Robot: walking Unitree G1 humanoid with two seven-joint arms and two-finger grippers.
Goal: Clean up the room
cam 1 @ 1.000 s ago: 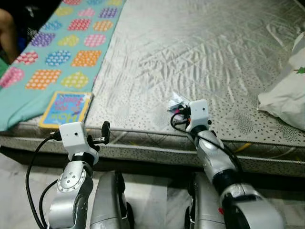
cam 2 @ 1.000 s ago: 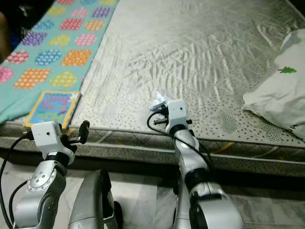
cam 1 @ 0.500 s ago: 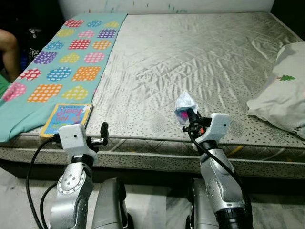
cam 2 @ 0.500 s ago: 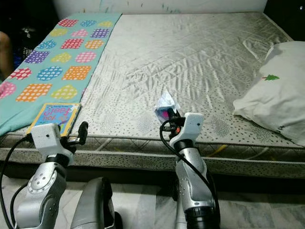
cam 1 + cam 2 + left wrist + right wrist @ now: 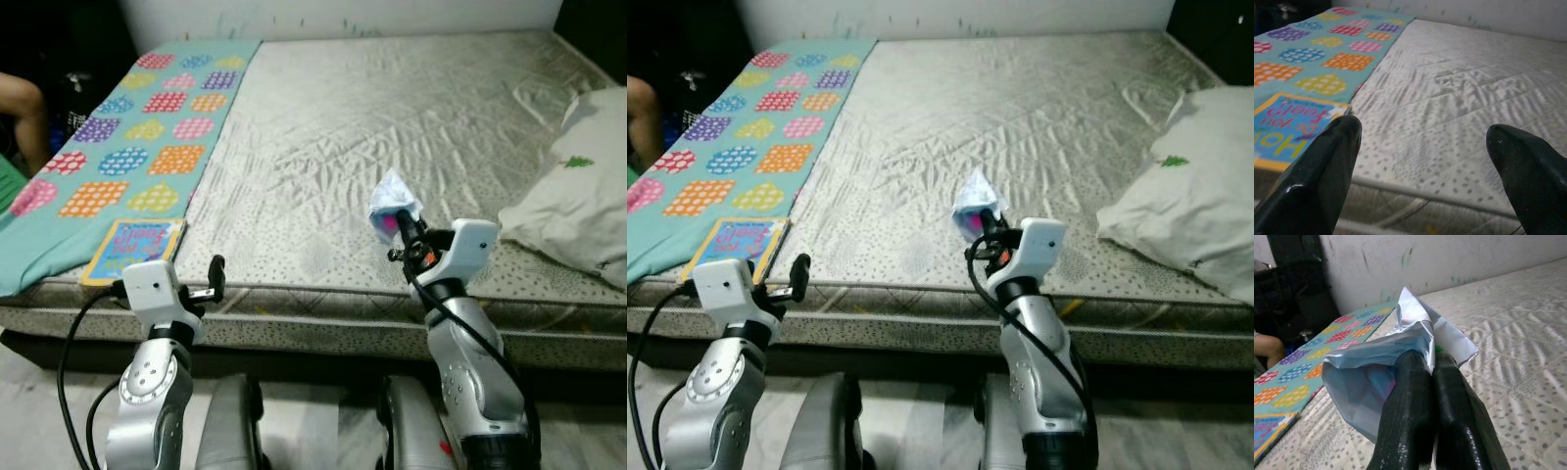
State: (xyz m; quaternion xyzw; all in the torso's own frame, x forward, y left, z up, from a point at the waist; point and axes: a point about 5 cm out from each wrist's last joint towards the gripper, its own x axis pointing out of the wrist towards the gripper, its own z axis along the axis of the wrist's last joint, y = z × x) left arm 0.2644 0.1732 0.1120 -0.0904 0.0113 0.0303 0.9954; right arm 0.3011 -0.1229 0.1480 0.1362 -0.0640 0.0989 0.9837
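My right gripper (image 5: 400, 223) is shut on a crumpled silvery-white wrapper (image 5: 391, 199) with pink and blue inside, held up over the front edge of the mattress (image 5: 411, 117). In the right wrist view the wrapper (image 5: 1400, 347) is pinched between the two black fingers (image 5: 1413, 411). My left gripper (image 5: 216, 276) stands open in front of the mattress edge, near a colourful children's book (image 5: 132, 250). The left wrist view shows the book (image 5: 1288, 127) beside one black finger (image 5: 1327, 166), with nothing between the fingers.
A teal blanket (image 5: 127, 137) with coloured patches covers the bed's left side. A white pillow (image 5: 578, 196) with a small green tree lies at the right. A person's leg (image 5: 24, 108) is at the far left. Pale floor (image 5: 323, 431) lies below.
My right gripper has lifted the wrapper off the mattress and raised it, drifting right. The camera has tilted up, showing more of the bed. The left arm has barely moved.
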